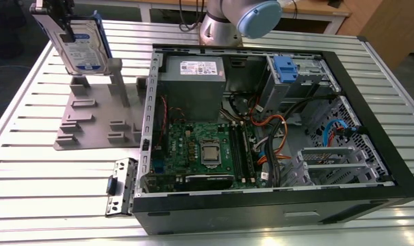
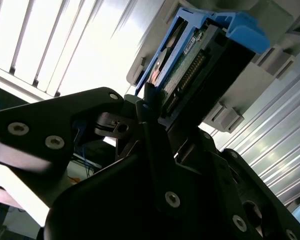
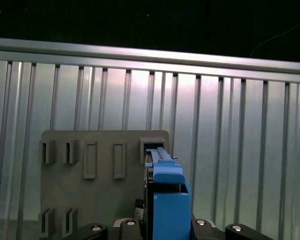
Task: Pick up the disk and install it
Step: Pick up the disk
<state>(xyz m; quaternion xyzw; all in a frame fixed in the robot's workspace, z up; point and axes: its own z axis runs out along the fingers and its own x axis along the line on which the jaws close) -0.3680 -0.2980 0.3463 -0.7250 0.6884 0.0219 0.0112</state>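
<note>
The pick-up step is judged to be in hand. The disk (image 1: 83, 48) is pinched upright by the hand (image 2: 149, 105) over the grey holder (image 1: 90, 128), near the table's (image 1: 42, 205) far corner at the exterior view's left. For installing, square alignment with the open computer case's (image 1: 261, 211) drive bay (image 1: 296, 77) is called for.

Slatted aluminium table (image 1: 49, 195). Open PC case (image 1: 261, 212) lying flat on it. Inside: green motherboard (image 1: 193, 148), grey PSU (image 1: 191, 84), orange cables (image 1: 275, 128), blue bay latch (image 1: 284, 69). Grey slotted fixture plate (image 1: 90, 123) to exterior view's left of case. Metal bracket (image 1: 122, 187) just beside case corner.
</note>
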